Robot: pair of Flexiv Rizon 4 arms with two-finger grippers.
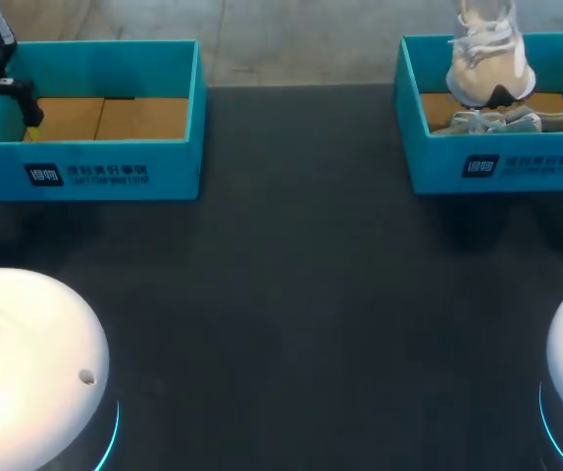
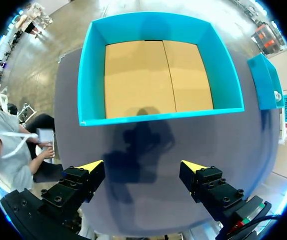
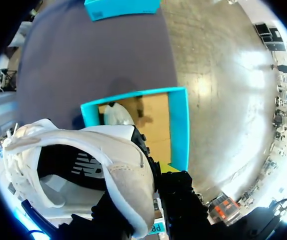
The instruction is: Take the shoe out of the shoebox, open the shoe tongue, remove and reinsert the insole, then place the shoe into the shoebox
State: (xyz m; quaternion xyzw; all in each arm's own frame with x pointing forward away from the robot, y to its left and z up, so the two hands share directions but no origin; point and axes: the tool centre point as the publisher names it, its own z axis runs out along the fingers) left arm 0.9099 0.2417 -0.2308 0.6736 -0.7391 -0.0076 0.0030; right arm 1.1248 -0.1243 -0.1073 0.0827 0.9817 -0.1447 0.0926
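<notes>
A white shoe [image 1: 490,54] hangs above the right teal shoebox [image 1: 497,172], well clear of its rim. In the right wrist view my right gripper [image 3: 158,172] is shut on the heel collar of this white shoe [image 3: 83,165]; one yellow fingertip [image 3: 176,167] shows outside the collar and the other finger is hidden. Far below lies the right shoebox [image 3: 179,125] with a second pale shoe [image 3: 116,114] in it, also visible as the shoe [image 1: 512,120] lying in the box. My left gripper [image 2: 142,166] is open over the table before the empty left shoebox [image 2: 86,90], with nothing between its fingers.
The left shoebox [image 1: 95,172] shows only its brown cardboard floor, and my left gripper [image 1: 7,118] hovers at its left end. Dark tabletop [image 1: 301,294] spreads between the two boxes. Two white arm bases [image 1: 26,363] sit at the near corners.
</notes>
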